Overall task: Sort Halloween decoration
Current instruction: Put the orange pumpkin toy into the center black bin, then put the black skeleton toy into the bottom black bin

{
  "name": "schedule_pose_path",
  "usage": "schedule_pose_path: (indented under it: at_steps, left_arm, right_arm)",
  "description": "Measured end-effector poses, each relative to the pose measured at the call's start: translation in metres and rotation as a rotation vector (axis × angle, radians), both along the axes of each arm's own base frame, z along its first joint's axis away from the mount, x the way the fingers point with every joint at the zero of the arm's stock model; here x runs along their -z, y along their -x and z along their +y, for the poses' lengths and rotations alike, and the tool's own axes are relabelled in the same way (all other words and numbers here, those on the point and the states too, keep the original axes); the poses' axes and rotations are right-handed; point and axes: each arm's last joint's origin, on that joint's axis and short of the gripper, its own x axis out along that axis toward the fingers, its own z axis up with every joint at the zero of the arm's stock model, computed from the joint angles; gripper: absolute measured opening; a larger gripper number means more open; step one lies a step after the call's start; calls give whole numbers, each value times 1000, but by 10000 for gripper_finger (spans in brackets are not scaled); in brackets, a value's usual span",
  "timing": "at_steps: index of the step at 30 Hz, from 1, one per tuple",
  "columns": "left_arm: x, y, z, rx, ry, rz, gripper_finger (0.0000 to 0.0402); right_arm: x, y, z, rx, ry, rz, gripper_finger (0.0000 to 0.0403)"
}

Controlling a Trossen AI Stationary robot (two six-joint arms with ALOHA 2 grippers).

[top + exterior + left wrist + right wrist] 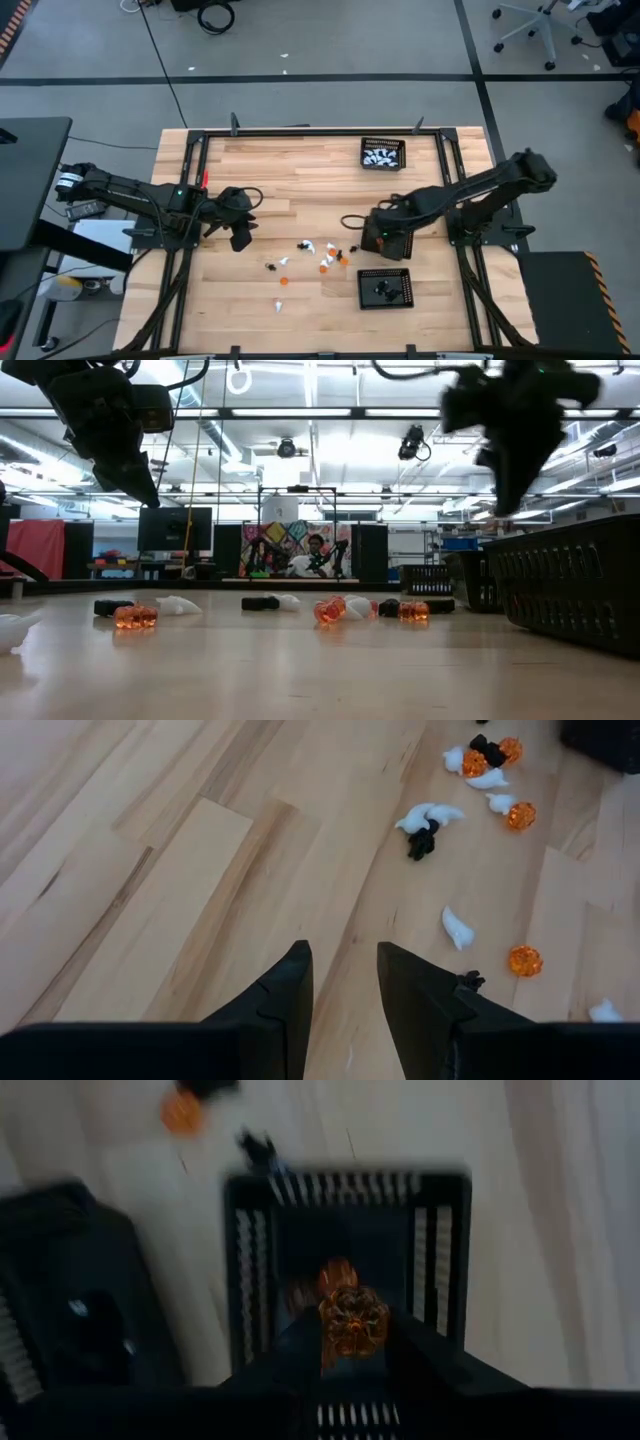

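Table: wooden table (300, 170) with a black frame, seen whole from above.
Landmark: front tray (386, 287), a black mesh tray near the table's front edge on the right arm's side.
Front tray contents: a few dark bits inside; too small to say which.
Back tray: second black mesh tray (383, 153) near the table's back edge, straight behind the front tray, well apart from it; white figures (381, 157) lie in it.
Loose figures: white, orange and black figures (318, 257) scattered on the bare wood just to the left of the front tray; one white figure (277, 305) lies alone farther left, toward the front edge.
Left wrist look: white figure (456, 928), orange figure (524, 960) and black figure (422, 842) all flat on the wood, apart from the claw.
Right claw: right gripper (350, 1342) is just behind the front tray's back-left corner, above a middle black mesh tray between the front and back trays, clamped on an orange figure (352, 1316) between its fingers.
Under right claw: a mesh tray (440, 1270) shows below it in its wrist view; it is the middle tray.
Left claw: left gripper (343, 982) is far left of the front tray, beyond the scattered figures, above bare wood; fingers parted by a narrow gap, nothing between them.
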Motion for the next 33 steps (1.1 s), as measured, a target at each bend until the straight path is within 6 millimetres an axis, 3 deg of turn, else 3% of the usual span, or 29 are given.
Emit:
schedule_pose_path:
  at_steps: [7, 14, 21, 28, 33]
  left_arm:
    - [0, 0, 0, -8, 6, -6, 123]
    - [-1, 0, 1, -31, -22, -12, 123]
    - [-1, -1, 2, -91, -32, -27, 124]
    - [-1, -1, 3, -102, -47, -26, 124]
    - [-1, -1, 3, -105, -44, -33, 124]
  right_arm:
    - [39, 36, -6, 96, -55, 39, 107]
    - [66, 37, -10, 131, -148, 17, 111]
    - [68, 35, -15, 155, -194, 31, 119]
    - [65, 34, -17, 175, -254, 41, 159]
    - [45, 22, -15, 153, -268, 1, 172]
